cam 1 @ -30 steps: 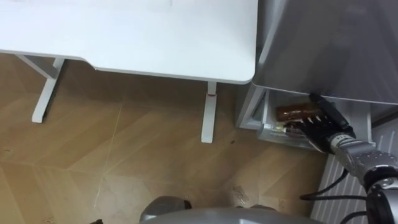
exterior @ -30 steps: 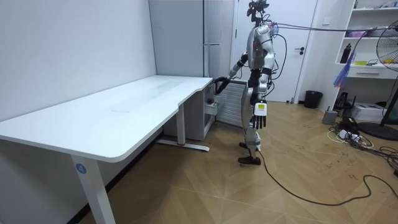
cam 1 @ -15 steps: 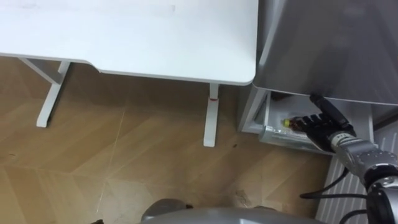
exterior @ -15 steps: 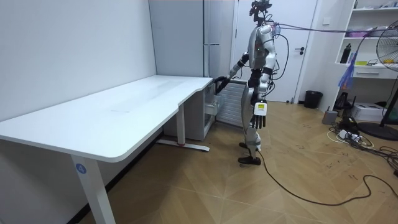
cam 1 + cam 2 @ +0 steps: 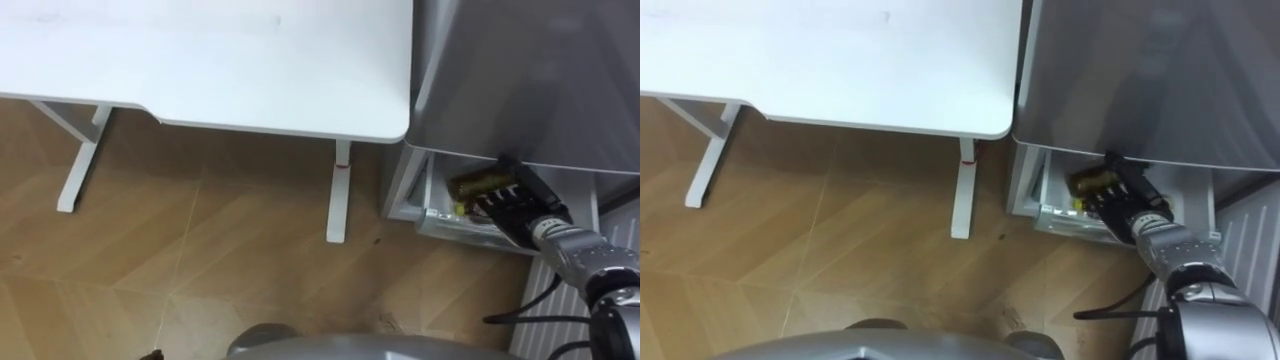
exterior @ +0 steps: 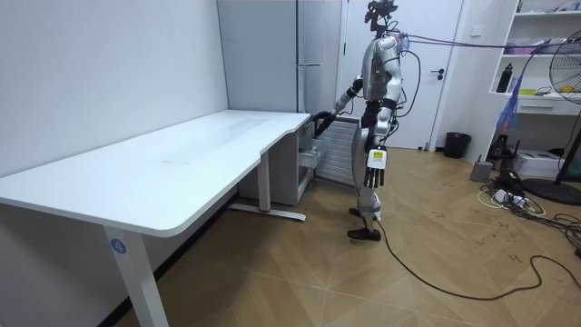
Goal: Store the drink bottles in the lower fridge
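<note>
A brown drink bottle [image 5: 478, 184] lies tilted in the open lower fridge compartment [image 5: 432, 212], under the grey fridge front [image 5: 530, 80]. My right hand [image 5: 515, 205] reaches into that compartment from the right, its dark fingers open against the bottle. A yellow cap [image 5: 459, 207] shows just below the bottle. In the right eye view the same bottle [image 5: 1093, 182] sits at the tips of the right hand [image 5: 1128, 212]. In the room view I stand beside the fridge [image 6: 272, 54], my right hand [image 6: 322, 118] stretched towards it and my left hand [image 6: 373, 170] hanging straight down, open.
A white desk [image 5: 200, 60] stands close against the fridge's left side, with its leg [image 5: 337, 190] next to the compartment. A white ribbed panel [image 5: 545, 290] stands at my right. The wooden floor [image 5: 200, 250] lies below the desk.
Half a second ago the bottle was mostly hidden under the fridge front; now it shows again, tilted, above the fingers. The hand has hardly moved.
</note>
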### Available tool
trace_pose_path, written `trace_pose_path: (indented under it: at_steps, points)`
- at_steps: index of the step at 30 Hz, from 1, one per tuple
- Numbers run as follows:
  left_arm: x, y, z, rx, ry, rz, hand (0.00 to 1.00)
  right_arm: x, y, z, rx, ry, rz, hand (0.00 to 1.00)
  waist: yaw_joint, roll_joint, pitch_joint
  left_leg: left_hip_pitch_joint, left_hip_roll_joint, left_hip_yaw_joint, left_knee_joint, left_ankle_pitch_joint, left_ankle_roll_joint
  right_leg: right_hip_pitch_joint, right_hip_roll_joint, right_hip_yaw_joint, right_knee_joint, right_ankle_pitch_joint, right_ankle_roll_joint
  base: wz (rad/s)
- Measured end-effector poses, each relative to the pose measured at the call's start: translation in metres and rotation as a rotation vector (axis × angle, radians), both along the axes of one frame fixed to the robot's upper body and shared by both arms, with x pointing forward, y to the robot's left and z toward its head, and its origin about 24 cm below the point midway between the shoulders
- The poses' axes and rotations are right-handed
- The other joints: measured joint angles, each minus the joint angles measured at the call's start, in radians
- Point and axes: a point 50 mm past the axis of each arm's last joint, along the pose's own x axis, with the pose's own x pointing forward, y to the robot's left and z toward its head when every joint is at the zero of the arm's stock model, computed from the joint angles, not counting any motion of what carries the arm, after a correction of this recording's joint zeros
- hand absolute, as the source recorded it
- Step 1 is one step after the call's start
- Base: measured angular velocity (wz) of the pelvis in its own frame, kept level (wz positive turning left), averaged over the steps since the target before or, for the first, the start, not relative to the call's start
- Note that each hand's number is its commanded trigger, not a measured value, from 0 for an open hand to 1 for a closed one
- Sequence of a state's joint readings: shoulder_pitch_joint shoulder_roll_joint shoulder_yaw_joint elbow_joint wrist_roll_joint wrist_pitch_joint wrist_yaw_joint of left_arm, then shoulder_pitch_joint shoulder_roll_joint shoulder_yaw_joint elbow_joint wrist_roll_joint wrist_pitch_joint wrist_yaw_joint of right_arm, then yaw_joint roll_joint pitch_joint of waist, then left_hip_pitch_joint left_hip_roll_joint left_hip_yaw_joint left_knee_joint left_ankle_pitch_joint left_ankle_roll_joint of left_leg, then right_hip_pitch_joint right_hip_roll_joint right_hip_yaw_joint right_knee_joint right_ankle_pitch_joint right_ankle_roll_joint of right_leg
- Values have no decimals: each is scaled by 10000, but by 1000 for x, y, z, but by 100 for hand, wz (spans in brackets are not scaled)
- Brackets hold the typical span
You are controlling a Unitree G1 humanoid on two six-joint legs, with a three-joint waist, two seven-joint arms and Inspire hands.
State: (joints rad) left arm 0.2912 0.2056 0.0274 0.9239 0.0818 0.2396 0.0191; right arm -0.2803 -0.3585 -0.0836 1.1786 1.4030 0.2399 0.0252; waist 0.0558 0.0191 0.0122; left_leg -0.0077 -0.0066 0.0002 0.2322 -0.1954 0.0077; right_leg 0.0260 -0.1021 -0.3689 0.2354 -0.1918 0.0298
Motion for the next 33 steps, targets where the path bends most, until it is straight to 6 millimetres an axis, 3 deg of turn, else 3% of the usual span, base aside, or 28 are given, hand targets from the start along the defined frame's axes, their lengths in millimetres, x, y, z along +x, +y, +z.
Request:
trace_pose_path:
  at_steps: [7, 11, 18, 30, 33]
  points:
    - [1, 2, 0, 43, -87, 86, 0, -3, 0, -2, 24, -34, 7, 0, 1, -82, -64, 170, 13, 125, -70, 1, 2, 88, 7, 94, -37, 9, 11, -4]
    - [-2, 3, 1, 64, -39, 93, 0, -15, -4, -6, 42, -81, -230, 0, -10, -138, -200, 417, 15, 149, -202, 1, 2, 343, 60, 88, -334, 72, 58, 0]
    - [0, 3, 1, 240, -248, 49, 0, -31, -10, -12, -298, -342, -494, 0, -102, -362, -114, 805, 139, 525, -412, -3, -4, 592, 189, 288, -513, 129, 20, -9]
    - [-3, 4, 1, 438, -167, 67, 0, -80, -5, -35, -99, 1007, -884, 0, -281, -460, -79, 1405, 206, 1123, -690, -14, -16, 851, 312, 933, -656, 168, 27, -15]
    - [1, 4, 1, 436, -239, 37, 0, -92, -1, -41, 36, 1347, -963, 0, -300, -490, -38, 1408, 251, 1224, -690, -55, -69, 850, 355, 1046, -648, 172, 21, -9]
